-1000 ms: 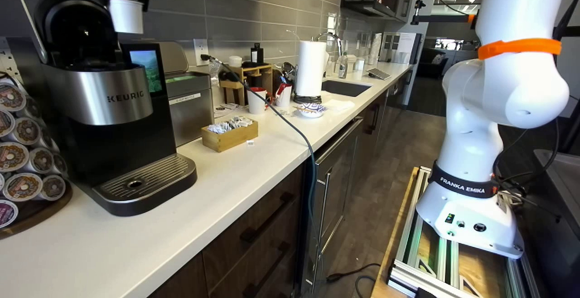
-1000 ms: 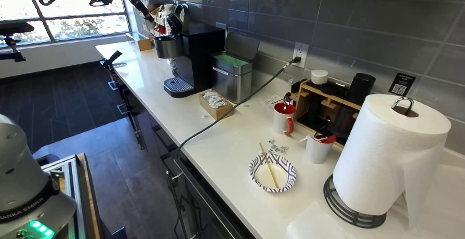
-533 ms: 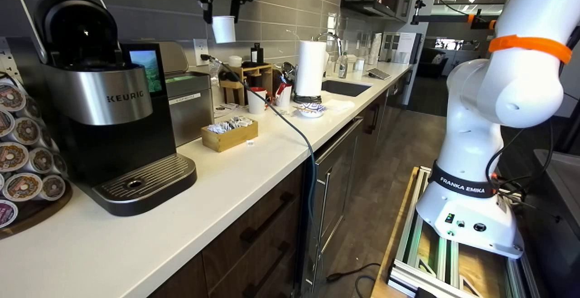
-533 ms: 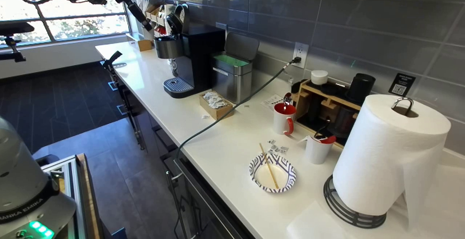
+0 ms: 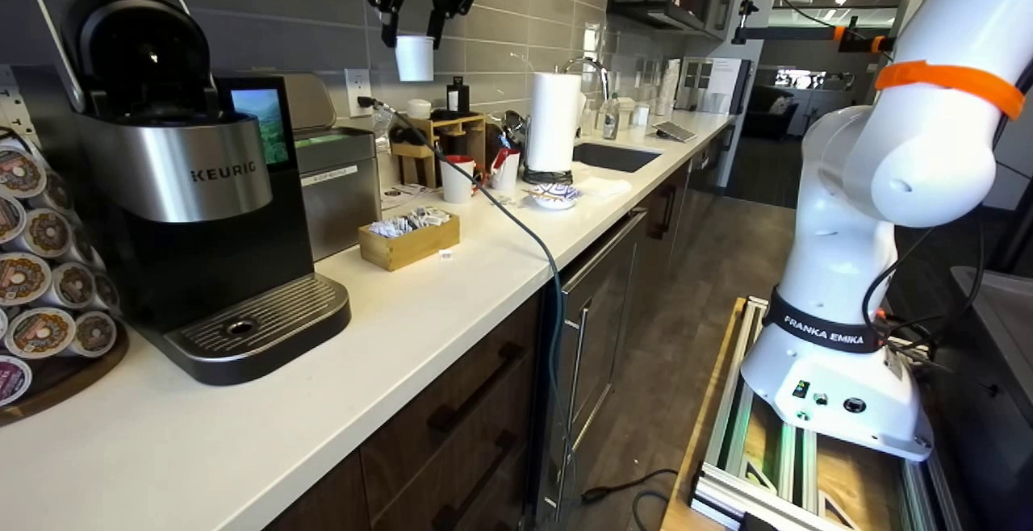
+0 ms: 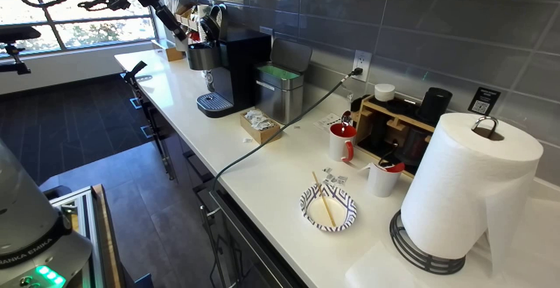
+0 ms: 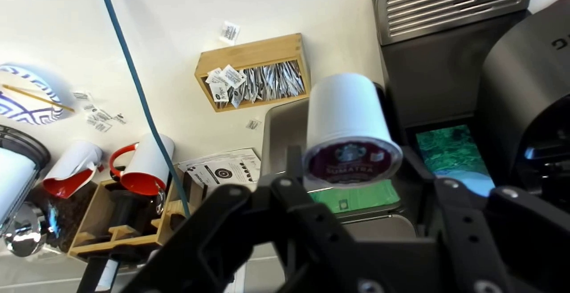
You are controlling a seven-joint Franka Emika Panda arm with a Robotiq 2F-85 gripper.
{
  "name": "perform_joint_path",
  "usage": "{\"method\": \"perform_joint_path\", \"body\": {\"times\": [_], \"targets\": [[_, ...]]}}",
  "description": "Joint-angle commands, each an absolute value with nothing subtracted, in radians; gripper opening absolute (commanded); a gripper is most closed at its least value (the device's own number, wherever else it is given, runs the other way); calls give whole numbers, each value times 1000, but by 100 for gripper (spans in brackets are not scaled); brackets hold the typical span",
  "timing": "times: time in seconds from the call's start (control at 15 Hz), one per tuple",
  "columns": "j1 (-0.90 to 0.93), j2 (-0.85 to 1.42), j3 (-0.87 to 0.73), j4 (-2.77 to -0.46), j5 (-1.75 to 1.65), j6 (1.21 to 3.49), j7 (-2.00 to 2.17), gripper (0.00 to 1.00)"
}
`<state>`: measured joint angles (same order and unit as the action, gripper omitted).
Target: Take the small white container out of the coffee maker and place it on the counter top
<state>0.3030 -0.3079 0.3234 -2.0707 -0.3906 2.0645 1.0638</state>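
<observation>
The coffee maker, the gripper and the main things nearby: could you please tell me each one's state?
Small white container: lidded, held in the air
Gripper: closed on that container
Coffee maker: top raised open, screen lit
Metal bin: open
Wooden box: filled with packets
Red-handled mug: upright
Patterned bowl: upright, stick resting in it
Paper towel roll: upright, loose end hanging
Cord: plugged into the wall outlet

The hand (image 5: 413, 40) has carried the white container (image 5: 415, 62) lower and farther from the coffee maker (image 5: 200, 188).
</observation>
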Motion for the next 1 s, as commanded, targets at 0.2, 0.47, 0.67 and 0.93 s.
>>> {"method": "perform_joint_path", "body": {"times": [0.2,0.47,0.67,0.93], "targets": [[212,-318,398,-2158,-466,2168,1237,29],[191,-363,363,-2305,-417,2238,1316,29],[165,-389,351,-2423,-433,2297,1372,29],[116,-377,388,-2547,-505,2278,1522,29]]}}
